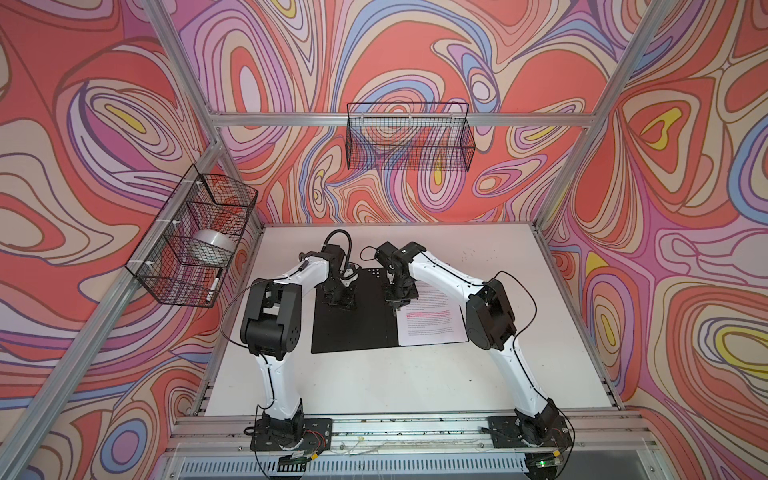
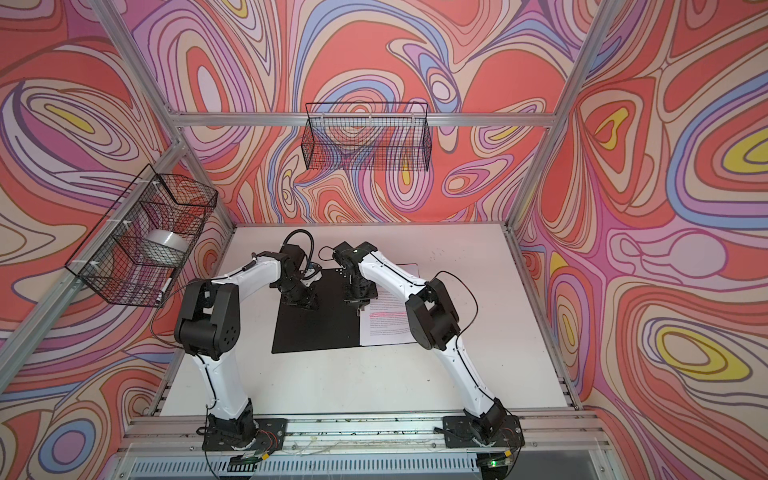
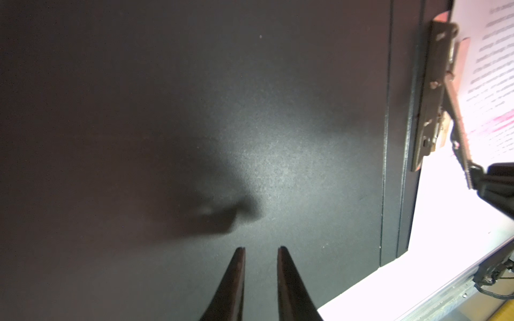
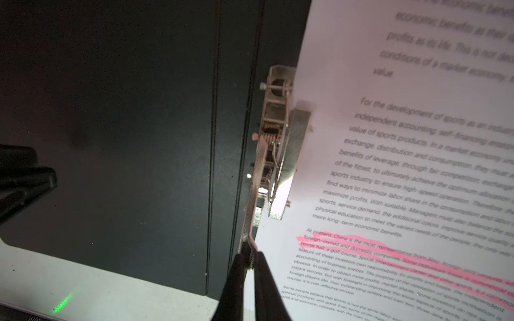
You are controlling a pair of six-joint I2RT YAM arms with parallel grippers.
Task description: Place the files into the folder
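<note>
Top views both show the folder [image 1: 353, 328] lying open on the white table [image 1: 374, 386] between the two arms, black inside facing up. The files [image 1: 432, 328] lie flat on its right half, print side up, a pink band across the middle and their left edge along the spine. The left gripper [image 1: 344, 304] points down at the far part of the bare black half. The right gripper [image 1: 397, 309] points down at the spine, at the paper's left edge. A wire basket [image 1: 187, 249] on the left frame holds a round white object [image 1: 212, 245]; a second basket [image 1: 409, 137] hangs at the back.

Left wrist view: the left gripper's two fingers [image 3: 233, 283] stand slightly apart with nothing between them, so the jaws are released. They hover close over the black surface; whether the tips touch it I cannot tell. Past them a metal clip [image 3: 428, 97] sits on the spine. Its lever [image 3: 459, 130] tilts away from the base, and the right gripper has its far end.

Right wrist view: the right gripper's jaws are clenched on the tip of the lever. The clip's flat plate [image 4: 294, 144] lies over the edge of the sheets beside the spine. Whether it presses on them I cannot tell. The printed text and the pink band run just beside the clip.
</note>
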